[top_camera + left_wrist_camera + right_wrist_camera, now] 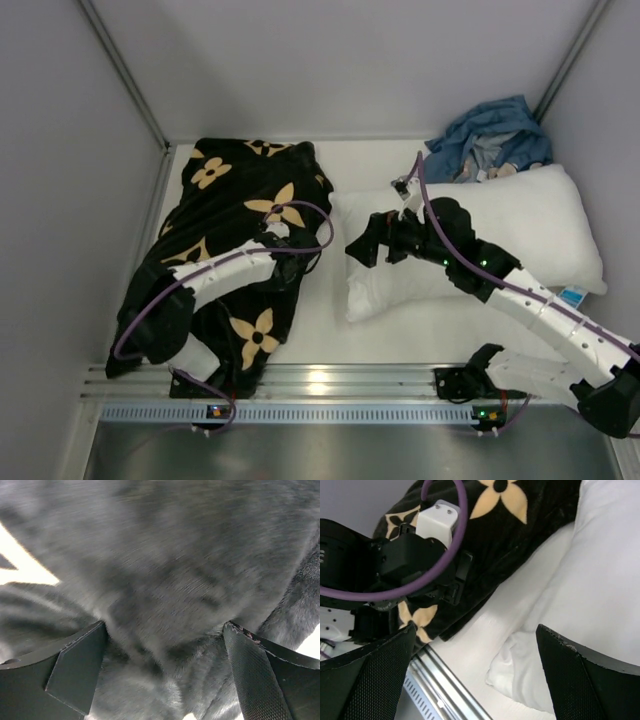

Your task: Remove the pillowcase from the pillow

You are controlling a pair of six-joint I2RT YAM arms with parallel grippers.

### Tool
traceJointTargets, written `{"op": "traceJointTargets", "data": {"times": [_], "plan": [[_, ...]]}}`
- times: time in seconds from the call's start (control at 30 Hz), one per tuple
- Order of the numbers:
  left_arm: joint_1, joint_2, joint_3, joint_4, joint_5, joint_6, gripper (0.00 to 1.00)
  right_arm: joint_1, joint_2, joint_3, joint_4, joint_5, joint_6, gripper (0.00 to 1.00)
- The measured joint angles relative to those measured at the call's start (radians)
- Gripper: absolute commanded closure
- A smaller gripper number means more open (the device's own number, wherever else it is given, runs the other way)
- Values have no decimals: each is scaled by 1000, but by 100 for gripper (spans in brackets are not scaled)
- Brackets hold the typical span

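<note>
The pillowcase lies on the left half of the desk, a bulky black heap with tan flowers. It reaches from the back wall down to the metal rail at the near edge. What fills it is hidden, so we cannot tell whether the pillow is inside. The left fingers are spread wide and pushed into the case's right edge, with dark fabric bulging up between them. The right fingers are spread too, holding nothing, and hang over the left end of a plain white pillow just beside the case. A crumpled blue cloth sits behind that white pillow in the back right corner.
</note>
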Motion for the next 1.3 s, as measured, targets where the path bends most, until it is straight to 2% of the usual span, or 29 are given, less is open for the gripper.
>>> {"op": "traceJointTargets", "data": {"times": [0.07,0.13,0.17,0.23,0.3,0.33,0.6,0.83,1.1,1.2,1.3], "plan": [[2,70,0,40,21,29,5,0,24,11,-3,34,-24,1],[17,124,0,76,46,57,19,0,42,23,-8,70,-47,1],[29,139,0,92,60,69,48,0,50,30,-11,92,-59,0],[71,158,-5,126,99,98,65,-1,64,43,-17,127,-77,1],[115,153,-22,168,137,114,93,-12,78,59,-22,156,-90,1],[133,142,-31,188,154,124,100,-22,84,63,-21,161,-95,0],[213,-46,-71,294,362,167,100,-130,160,76,-29,141,-105,1],[220,-306,-47,346,518,154,100,-133,339,144,2,-27,-86,1],[220,-525,-20,251,570,135,100,-125,672,370,147,-225,138,1],[220,-565,-20,214,590,134,100,-121,785,451,248,-294,233,1],[220,-581,-20,193,616,132,100,-114,866,461,321,-315,290,1]]}}
